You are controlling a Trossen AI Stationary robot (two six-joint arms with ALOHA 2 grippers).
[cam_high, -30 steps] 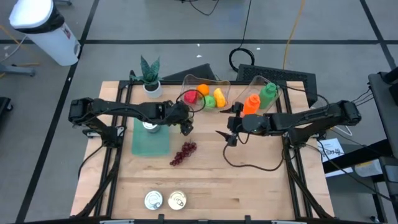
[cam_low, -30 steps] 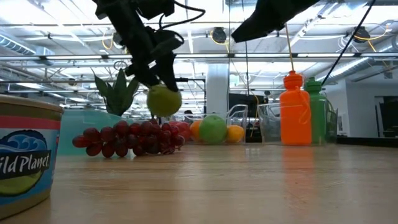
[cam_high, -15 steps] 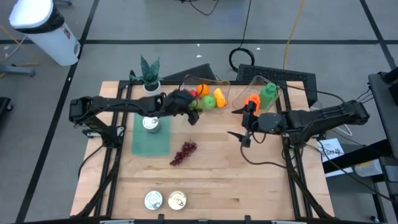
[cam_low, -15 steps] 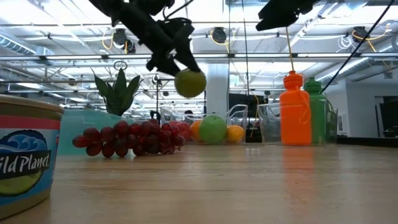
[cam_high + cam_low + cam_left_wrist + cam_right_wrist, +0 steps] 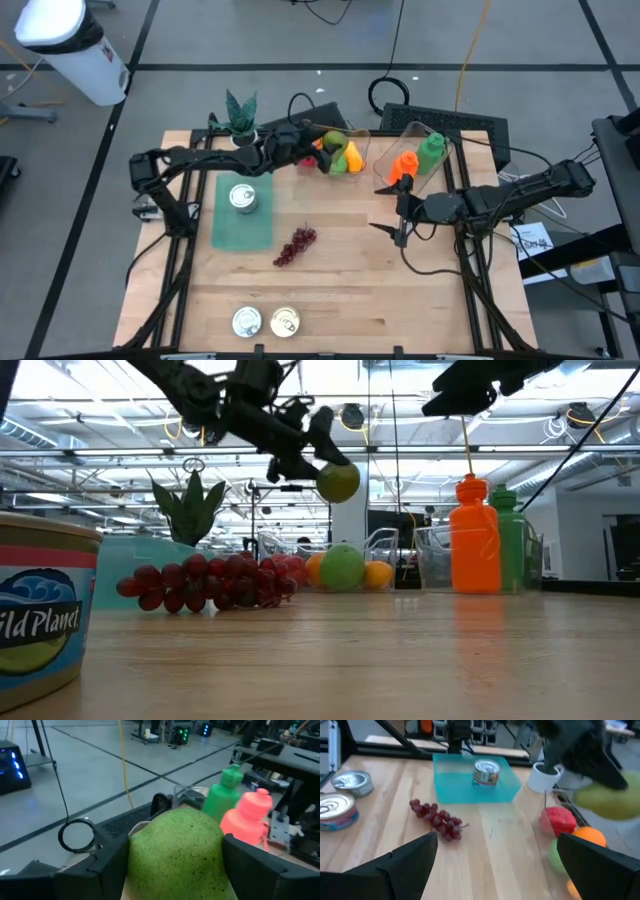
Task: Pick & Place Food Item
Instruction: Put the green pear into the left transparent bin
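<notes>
left gripper (image 5: 322,160) jaws clenched on the green pear (image 5: 339,481), held in the air directly over the clear fruit bin (image 5: 357,133) at the table's far edge. drop is straight down. right gripper (image 5: 398,222) jaws released, idle mid-table, well apart

Two slender arms of matte black links and rounded joints. Thin black cables trailing from the wrists. Left end effector (image 5: 318,157) and right end effector (image 5: 396,213): paired flat black fingers (image 5: 407,865), angular, plain, without visible markings.
</notes>
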